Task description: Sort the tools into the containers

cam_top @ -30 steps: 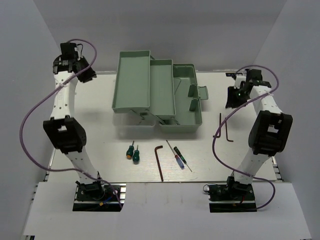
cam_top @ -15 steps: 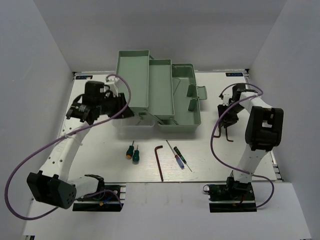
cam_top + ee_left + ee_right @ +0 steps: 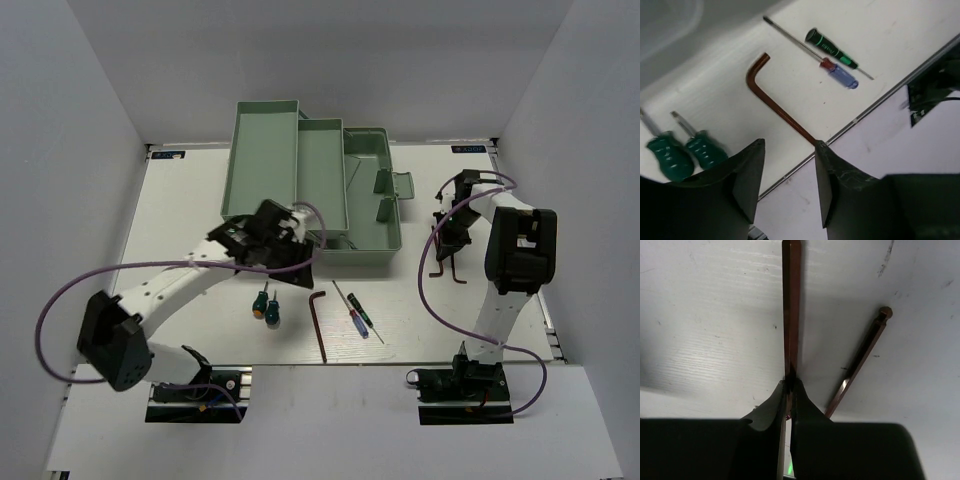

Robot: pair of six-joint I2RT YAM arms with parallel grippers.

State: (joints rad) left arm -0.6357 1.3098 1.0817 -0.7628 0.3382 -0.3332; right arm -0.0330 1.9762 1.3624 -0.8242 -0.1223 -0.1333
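Pale grey walls close in a white worktop. At the middle of its far edge stands the open sage-green toolbox, its trays fanned out towards the left.

The left gripper hangs just in front of the toolbox's near wall, released, its jaws apart with nothing between them. Below it, towards the middle of the near edge, the loose tools lie flat on the worktop. Two stubby green-handled screwdrivers lie side by side and almost touching, blades pointing to the far edge. Just to their right is the long hex key, with its short leg at the far end. Further right lie the blue-handled precision screwdriver and a black-and-green one, close together and roughly parallel.

Near the right edge, the right gripper is clenched on a hex key, pinching its shaft between the fingertips. Whether that key is off the surface cannot be told. A second hex key lies on the worktop just beside it, angled away and not touching it.
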